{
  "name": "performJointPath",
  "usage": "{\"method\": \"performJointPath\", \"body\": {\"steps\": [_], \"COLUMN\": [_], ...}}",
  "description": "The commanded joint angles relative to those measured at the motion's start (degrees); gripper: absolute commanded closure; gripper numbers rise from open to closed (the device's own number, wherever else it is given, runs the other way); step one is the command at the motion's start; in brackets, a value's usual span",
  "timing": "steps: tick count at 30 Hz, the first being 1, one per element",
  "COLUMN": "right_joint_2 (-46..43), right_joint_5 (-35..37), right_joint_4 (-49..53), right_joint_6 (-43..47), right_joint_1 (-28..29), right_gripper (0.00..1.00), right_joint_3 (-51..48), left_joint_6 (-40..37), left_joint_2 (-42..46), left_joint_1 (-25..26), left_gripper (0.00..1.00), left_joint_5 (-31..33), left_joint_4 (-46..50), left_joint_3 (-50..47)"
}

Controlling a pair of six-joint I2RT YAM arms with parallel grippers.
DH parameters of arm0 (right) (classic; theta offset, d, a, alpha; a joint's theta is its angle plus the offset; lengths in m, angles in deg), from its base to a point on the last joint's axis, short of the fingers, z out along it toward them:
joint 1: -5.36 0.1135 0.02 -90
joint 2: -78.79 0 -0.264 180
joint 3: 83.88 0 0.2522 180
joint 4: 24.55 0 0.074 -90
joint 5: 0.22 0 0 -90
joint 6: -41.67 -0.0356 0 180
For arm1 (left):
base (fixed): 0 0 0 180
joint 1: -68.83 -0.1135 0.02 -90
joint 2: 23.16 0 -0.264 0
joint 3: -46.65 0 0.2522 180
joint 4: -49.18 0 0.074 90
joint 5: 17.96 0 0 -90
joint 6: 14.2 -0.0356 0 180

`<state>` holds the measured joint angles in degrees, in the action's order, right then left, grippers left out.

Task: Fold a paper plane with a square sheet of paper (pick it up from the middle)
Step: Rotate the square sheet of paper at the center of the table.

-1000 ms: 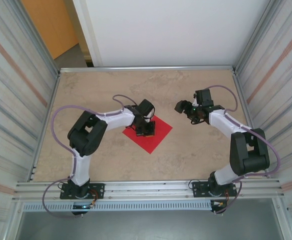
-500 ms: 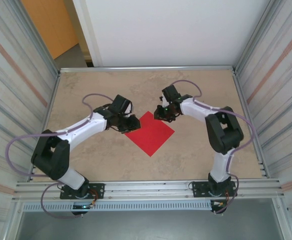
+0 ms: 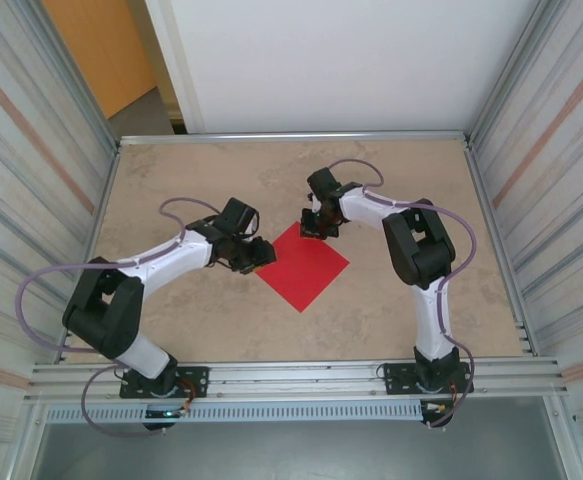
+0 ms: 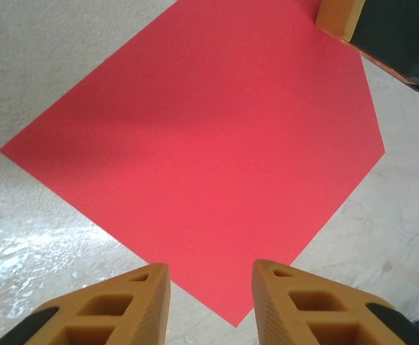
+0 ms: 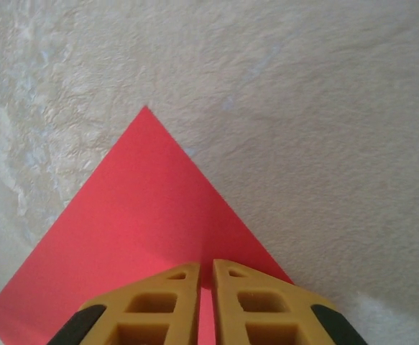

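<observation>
The square sheet of paper point(image 3: 306, 268) lies flat on the table as a bright red diamond, unfolded. My left gripper point(image 3: 262, 256) hovers at its left corner. In the left wrist view the sheet of paper point(image 4: 202, 144) spreads ahead and my left gripper point(image 4: 210, 269) is open, one paper corner lying between the fingers. My right gripper point(image 3: 313, 226) sits at the top corner. In the right wrist view my right gripper point(image 5: 206, 267) is shut, only a thin slit left, its tips over the paper point(image 5: 137, 215) near one edge.
The beige stone-patterned table point(image 3: 401, 310) is fenced by pale striped walls in metal frames on the left and right and a white panel at the back. A yellow finger of the right gripper point(image 4: 338, 18) shows at the top right of the left wrist view.
The left gripper drew back from the middle of the paper to its left corner. The right arm swung in from the right to the top corner. The paper stayed flat.
</observation>
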<state>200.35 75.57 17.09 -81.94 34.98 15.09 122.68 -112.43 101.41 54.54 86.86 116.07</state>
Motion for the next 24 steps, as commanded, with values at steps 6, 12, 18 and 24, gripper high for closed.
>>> {"method": "performJointPath", "body": {"steps": [6,12,18,24], "right_joint_2": [-6.8,-15.9,-24.8,-27.8], "right_joint_5": [13.5,15.0,9.4,-0.4], "right_joint_4": [0.0,-2.3,-5.6,-4.9], "right_joint_6": [-23.9,-32.0,-20.2,-5.8], "right_joint_1": [-2.1,0.2,-3.5,-6.4], "right_gripper": [0.86,0.84,0.84,0.83], "right_joint_3": [-15.8,-20.9,-21.4,-25.7], "left_joint_6": [2.8,3.7,2.7,3.1], "left_joint_2": [-3.3,-5.4,-9.1,-13.2], "left_joint_1": [1.4,3.0,3.0,3.0], "left_gripper": [0.61,0.63,0.75,0.81], "left_joint_5": [-2.4,-3.0,-1.7,-3.1], "left_joint_4": [-3.5,-5.2,-6.1,-7.4], "left_joint_3": [0.9,1.4,3.7,5.6]}}
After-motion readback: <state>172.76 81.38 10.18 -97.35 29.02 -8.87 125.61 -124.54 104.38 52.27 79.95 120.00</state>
